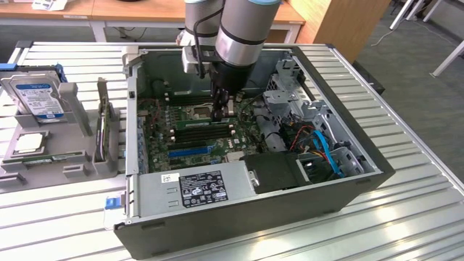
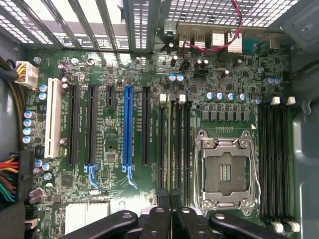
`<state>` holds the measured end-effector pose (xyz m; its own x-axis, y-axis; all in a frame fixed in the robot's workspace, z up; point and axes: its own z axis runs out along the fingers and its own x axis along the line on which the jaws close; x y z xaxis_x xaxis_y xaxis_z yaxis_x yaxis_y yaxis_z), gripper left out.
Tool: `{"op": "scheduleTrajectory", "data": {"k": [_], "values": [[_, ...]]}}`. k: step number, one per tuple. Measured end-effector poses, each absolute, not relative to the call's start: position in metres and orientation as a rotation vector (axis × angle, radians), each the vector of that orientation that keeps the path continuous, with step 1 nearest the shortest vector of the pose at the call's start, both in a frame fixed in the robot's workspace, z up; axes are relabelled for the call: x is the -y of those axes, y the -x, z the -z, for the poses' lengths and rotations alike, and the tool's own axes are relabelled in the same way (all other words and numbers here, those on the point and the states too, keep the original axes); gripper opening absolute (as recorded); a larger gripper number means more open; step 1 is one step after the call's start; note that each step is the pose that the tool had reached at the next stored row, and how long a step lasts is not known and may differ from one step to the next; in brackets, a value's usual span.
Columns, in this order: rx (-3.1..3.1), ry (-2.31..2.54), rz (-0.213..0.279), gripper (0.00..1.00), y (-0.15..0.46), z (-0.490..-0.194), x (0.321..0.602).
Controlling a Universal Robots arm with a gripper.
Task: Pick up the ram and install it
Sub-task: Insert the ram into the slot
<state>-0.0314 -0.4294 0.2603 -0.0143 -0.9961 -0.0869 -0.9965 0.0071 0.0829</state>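
Ram: the ram [image 2: 171,149] appears edge-on, a thin green strip at the memory slots [image 2: 180,149] beside the CPU socket [image 2: 227,172].
Long axis: it runs along the slots, parallel to them, with one end near the white latches [image 2: 163,98].
Hand: the hand [image 2: 171,199] has its fingers together, clamped on the ram's upper edge.
Seating: whether the ram is seated cannot be told.
Setting: the motherboard [image 2: 112,164] lies inside an open computer case [image 1: 239,217] on the slatted table [image 1: 406,217].
Exterior view's left: a hard drive [image 1: 36,98] stands in a rack.
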Motion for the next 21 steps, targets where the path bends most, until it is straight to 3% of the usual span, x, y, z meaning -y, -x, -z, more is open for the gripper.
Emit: {"op": "scheduleTrajectory", "data": {"k": [21], "values": [[-2.227, 2.203, -0.189, 0.12, 0.029, -0.249, 0.43]]}}
